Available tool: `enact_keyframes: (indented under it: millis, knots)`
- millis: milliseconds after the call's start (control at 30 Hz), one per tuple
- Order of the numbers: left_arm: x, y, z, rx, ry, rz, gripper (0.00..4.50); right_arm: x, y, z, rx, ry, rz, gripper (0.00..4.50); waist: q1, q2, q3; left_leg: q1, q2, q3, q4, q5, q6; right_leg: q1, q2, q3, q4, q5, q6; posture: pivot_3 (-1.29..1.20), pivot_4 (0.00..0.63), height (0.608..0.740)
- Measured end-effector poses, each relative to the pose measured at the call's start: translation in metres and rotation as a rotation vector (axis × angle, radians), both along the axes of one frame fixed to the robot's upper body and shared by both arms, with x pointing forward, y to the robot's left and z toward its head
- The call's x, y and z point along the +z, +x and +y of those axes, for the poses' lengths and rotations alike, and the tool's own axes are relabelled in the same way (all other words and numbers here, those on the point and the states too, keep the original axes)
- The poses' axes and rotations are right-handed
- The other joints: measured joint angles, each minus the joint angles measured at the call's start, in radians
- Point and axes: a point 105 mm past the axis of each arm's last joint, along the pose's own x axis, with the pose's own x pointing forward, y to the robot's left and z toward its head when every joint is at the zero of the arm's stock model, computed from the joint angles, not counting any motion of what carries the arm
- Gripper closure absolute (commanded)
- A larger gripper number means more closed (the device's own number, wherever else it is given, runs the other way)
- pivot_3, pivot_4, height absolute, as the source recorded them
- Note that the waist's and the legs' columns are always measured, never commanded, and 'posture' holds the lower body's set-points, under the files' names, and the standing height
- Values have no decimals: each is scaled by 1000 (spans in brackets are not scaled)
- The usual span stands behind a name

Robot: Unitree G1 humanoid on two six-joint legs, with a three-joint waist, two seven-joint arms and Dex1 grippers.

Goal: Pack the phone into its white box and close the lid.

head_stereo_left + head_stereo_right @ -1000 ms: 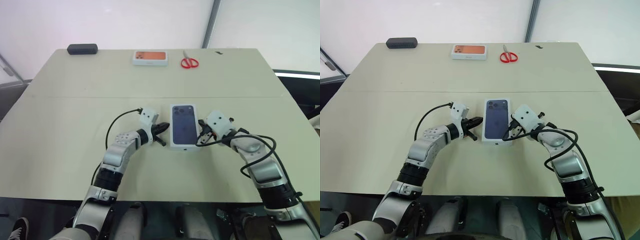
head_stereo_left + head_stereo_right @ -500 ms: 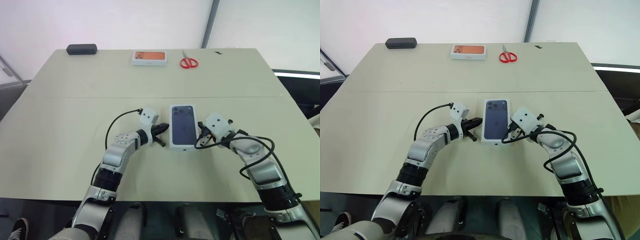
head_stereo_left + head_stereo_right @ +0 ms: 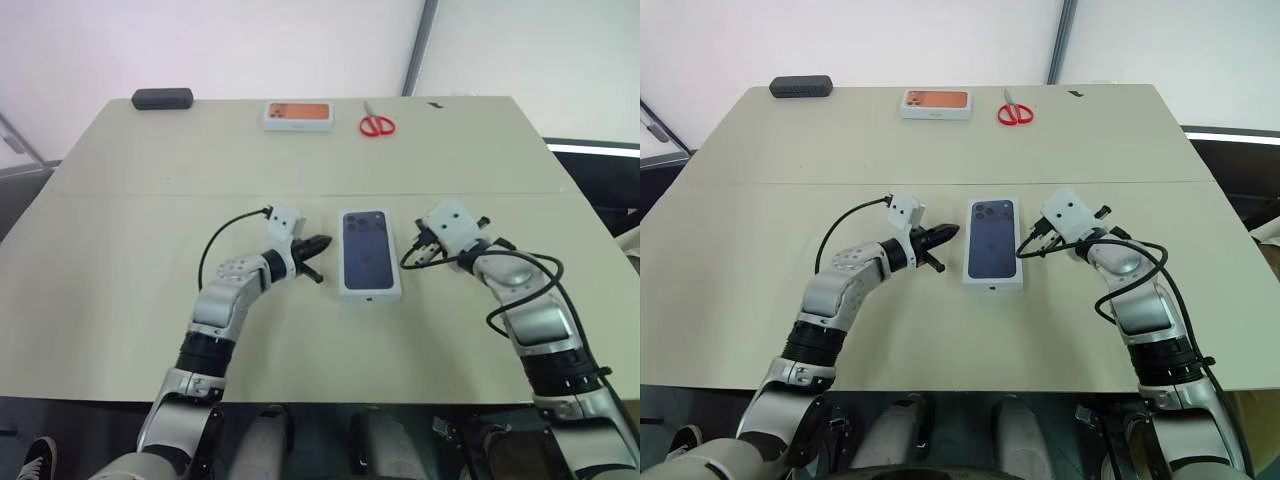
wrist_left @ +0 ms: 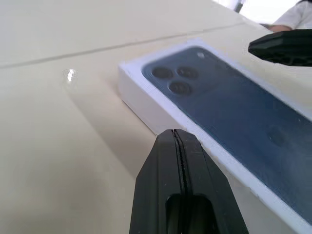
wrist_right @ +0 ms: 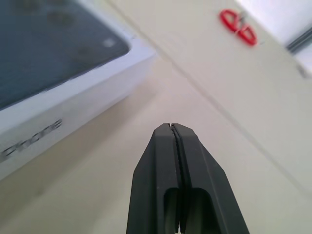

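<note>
The white box (image 3: 369,266) is sitting closed at the centre of the frame in the head views, its lid (image 3: 992,240) pressed down on top with the dark blue phone picture facing up — the phone itself is not showing, the lid covering whatever lies inside. The left gripper (image 3: 320,243) is hovering just left of the box, fingers clenched tight together and gripping nothing, the tip aiming toward the box's left edge with a gap of bare table between them. The right gripper (image 3: 1025,252) is hanging just right of the box, likewise pinched shut and empty, apart from the box's right side. In the left wrist view the black fingers (image 4: 180,190) are meeting along a thin seam, and the box's corner with the three printed lenses is lying beyond them — the other gripper's dark tip is showing at the upper right of that frame. Along the far edge of the beige table (image 3: 120,260), well apart from the action, a black case (image 3: 164,98) is lying at upper left, a white box with an orange picture (image 3: 299,115) is resting near top centre, and red scissors (image 3: 378,123) are lying just right of it.
</note>
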Motion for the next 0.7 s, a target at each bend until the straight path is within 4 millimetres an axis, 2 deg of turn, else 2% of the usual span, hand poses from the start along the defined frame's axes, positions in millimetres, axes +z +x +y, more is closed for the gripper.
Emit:
enact_keyframes:
  millis: [100,167,233,300,367,433,533,700]
  knots:
    - [5,1,-3,-4,-32,-2,4500,6,0,7,28,40,-17,4474,0,0,0,0,0,0,0,0,0,0,0,0,0,0,0,0,150,740]
    - [9,1,-7,-2,-68,0,4500,12,-3,21,86,126,-21,4474,0,0,0,0,0,0,0,0,0,0,0,0,0,0,0,0,150,740]
    - [16,2,-15,-17,-84,-15,4500,16,-8,31,143,136,-25,4474,0,0,0,0,0,0,0,0,0,0,0,0,0,0,0,0,150,740]
    - [20,1,-22,-34,-78,-33,4500,13,-13,41,195,113,-14,4474,0,0,0,0,0,0,1,0,0,1,0,0,0,0,0,0,150,740]
    - [13,-1,-28,-48,-74,-12,4500,-2,-19,45,219,94,37,4474,1,0,0,0,0,0,0,0,0,0,0,0,0,0,0,0,150,740]
    - [3,-3,-32,-58,-50,12,4500,-18,-23,46,223,62,88,4474,0,0,0,0,0,0,0,0,0,0,0,0,0,0,0,0,150,740]
    - [-7,-8,-35,-80,7,1,4500,-29,-25,37,204,-37,118,4474,0,0,0,1,0,0,0,0,0,1,0,0,1,0,0,0,150,740]
    - [-16,-11,-33,-89,45,9,4500,-32,-25,30,185,-79,127,4474,1,0,-2,2,0,0,1,0,0,3,0,0,1,0,0,0,150,740]
